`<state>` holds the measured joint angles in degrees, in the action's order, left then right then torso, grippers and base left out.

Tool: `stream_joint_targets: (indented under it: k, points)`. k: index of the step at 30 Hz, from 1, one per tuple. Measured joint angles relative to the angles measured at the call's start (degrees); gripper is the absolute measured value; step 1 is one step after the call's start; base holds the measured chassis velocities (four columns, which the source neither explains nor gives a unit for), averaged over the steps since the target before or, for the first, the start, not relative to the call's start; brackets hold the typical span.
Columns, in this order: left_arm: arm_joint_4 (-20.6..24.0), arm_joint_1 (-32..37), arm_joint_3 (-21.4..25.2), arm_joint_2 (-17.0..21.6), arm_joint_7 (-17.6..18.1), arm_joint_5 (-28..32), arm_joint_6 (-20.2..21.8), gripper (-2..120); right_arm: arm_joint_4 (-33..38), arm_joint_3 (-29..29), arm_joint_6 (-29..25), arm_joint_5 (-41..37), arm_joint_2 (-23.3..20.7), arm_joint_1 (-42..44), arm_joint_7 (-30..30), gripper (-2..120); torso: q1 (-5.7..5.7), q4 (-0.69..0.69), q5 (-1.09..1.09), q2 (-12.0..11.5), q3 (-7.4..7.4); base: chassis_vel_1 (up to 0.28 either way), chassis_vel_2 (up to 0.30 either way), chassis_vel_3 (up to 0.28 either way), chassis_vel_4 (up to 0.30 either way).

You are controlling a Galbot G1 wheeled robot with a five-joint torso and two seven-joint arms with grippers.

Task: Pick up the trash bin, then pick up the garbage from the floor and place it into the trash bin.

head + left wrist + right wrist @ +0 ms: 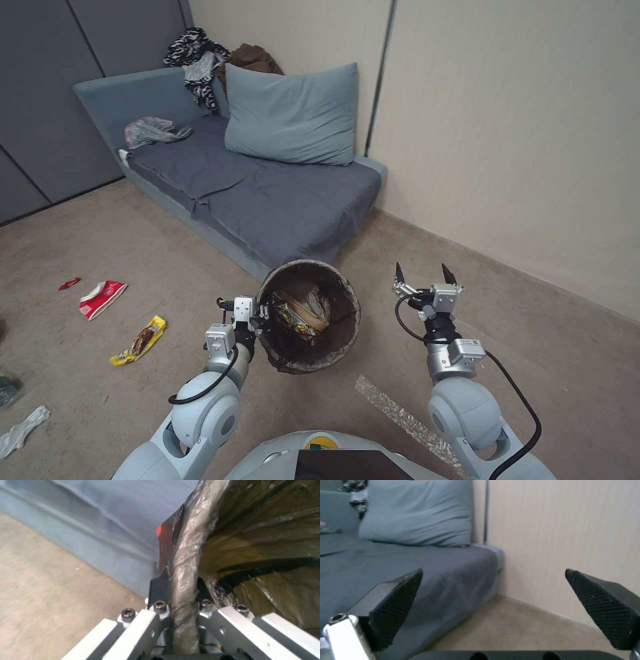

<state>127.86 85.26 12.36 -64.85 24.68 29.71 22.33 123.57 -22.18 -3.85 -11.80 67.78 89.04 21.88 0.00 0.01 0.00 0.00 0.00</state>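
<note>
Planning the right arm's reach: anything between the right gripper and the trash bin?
In the head view, nothing: just bare carpet between the open right gripper and the trash bin, which the left gripper holds by its rim.

Camera setup: head looking down from above; wrists looking forward, close.
Both wrist views and head are sharing the sofa [267, 193] [100, 530] [420, 562].

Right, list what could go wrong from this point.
1. The left gripper pinches the trash bin only at its bag-covered rim; the slick liner might slip and drop the bin.
2. The bin hangs tilted with litter inside; more tilt could spill it.
3. The red-and-white wrapper, yellow snack wrapper and white tissue lie on the left; the open right gripper would have to reach across the held bin and might knock it.
</note>
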Motion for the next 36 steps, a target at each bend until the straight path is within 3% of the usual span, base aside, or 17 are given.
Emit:
stream_joint_targets:
  k: [36]
  points:
    - [0.03,0.42,0.92,-0.61,-0.25,-0.62,-0.22,0,-0.92,1.71,0.86,-0.68,0.11,-2.19,0.61,100,0.00,-0.01,0.00,0.00,0.00,0.119,0.113,0.115,0.117]
